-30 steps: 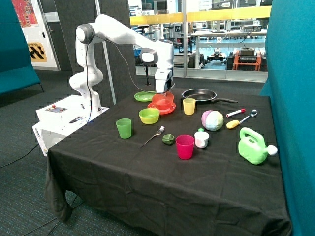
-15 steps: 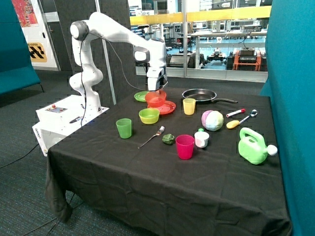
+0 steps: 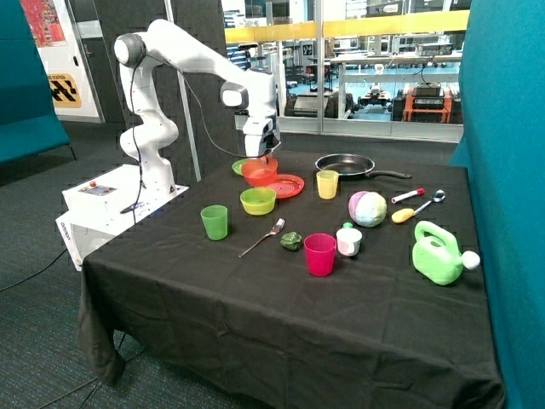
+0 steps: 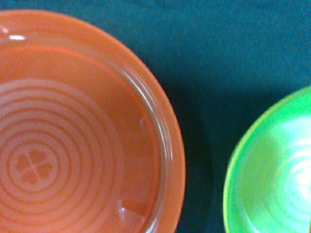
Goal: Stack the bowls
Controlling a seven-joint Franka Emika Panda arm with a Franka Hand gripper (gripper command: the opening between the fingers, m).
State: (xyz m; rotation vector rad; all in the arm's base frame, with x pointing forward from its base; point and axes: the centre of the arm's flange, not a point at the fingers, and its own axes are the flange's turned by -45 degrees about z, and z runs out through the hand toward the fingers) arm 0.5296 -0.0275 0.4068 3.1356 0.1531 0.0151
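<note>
Near the table's (image 3: 255, 324) far edge, my gripper (image 3: 258, 157) holds the orange bowl (image 3: 259, 171) aloft, fingers closed on its rim (the yellow bowl (image 3: 257, 200) sits apart).

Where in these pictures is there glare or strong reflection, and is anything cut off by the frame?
Wrist view: small white highlights sit on the orange bowl near its rim, and the light green bowl looks washed out bright toward its centre; both are cut off by the frame edges. Outside view: the windows behind the table are bright, and the dark cloth shows little glare.
</note>
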